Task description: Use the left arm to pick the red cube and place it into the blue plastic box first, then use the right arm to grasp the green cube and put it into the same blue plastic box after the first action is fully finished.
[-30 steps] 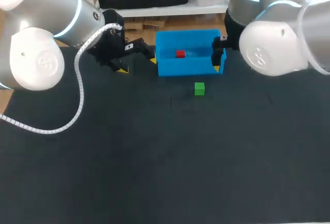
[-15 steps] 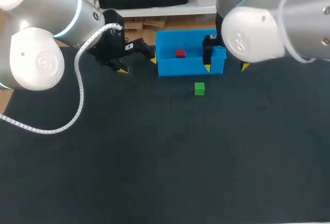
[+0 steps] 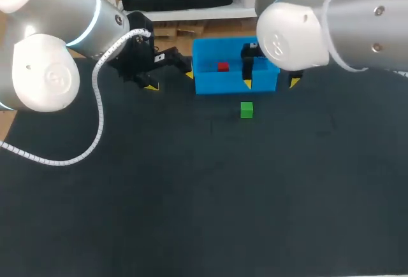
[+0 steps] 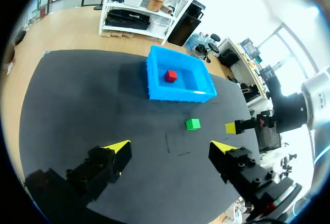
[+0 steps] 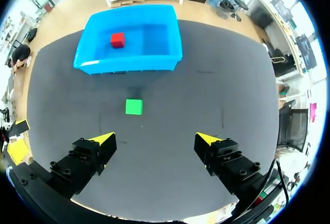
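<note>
Head view: red cube (image 3: 222,67) in box (image 3: 210,86), so we hold left gripper (image 3: 170,79) aside, spread, empty; right gripper (image 3: 271,83), spread, hangs near green cube (image 3: 247,109).

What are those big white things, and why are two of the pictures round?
The big white things are two robot arms: the left arm and the right arm. Each ends in a tool with two yellow-tipped fingers for grabbing. The square picture comes from a camera above and behind the robot, looking down on the black table. The round pictures come from small cameras on each wrist, looking out along the fingers. On the table stands a blue plastic box with a red cube inside. A green cube lies on the table just in front of the box. The left tool and the right tool are both open and hold nothing.
</note>
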{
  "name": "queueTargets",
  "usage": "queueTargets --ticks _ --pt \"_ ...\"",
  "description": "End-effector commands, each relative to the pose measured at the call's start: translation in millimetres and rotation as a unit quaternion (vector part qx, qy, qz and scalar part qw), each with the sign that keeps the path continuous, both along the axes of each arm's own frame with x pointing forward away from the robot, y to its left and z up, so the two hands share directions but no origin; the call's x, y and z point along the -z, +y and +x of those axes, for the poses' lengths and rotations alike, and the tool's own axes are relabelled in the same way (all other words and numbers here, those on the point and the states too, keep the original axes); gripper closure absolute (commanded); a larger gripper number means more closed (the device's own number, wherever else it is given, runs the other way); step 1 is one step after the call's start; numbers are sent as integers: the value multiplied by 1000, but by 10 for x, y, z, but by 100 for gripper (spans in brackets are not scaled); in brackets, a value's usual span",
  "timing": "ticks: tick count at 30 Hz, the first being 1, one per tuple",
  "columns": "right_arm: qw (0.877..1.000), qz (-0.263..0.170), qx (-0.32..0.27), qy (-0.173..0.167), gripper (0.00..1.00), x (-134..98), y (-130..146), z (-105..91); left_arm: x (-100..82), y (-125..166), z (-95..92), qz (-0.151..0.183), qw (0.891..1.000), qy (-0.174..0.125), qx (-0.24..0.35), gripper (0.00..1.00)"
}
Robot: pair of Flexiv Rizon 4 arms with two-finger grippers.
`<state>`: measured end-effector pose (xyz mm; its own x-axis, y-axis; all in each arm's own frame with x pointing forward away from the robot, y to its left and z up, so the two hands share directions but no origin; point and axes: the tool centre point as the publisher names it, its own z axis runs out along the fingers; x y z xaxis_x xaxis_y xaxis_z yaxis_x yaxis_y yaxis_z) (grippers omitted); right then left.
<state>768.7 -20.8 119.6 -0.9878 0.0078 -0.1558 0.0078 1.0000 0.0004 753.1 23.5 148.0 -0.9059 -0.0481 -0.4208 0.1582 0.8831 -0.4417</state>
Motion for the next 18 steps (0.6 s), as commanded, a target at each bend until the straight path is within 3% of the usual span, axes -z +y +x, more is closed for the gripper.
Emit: queueTargets --ticks 1,18 --pt "1000 -3 3 5 0 17 66 57 -3 0 0 0 1000 0 0 0" --pt "1000 -6 7 13 0 117 232 108 -3 0 0 0 1000 0 0 0"
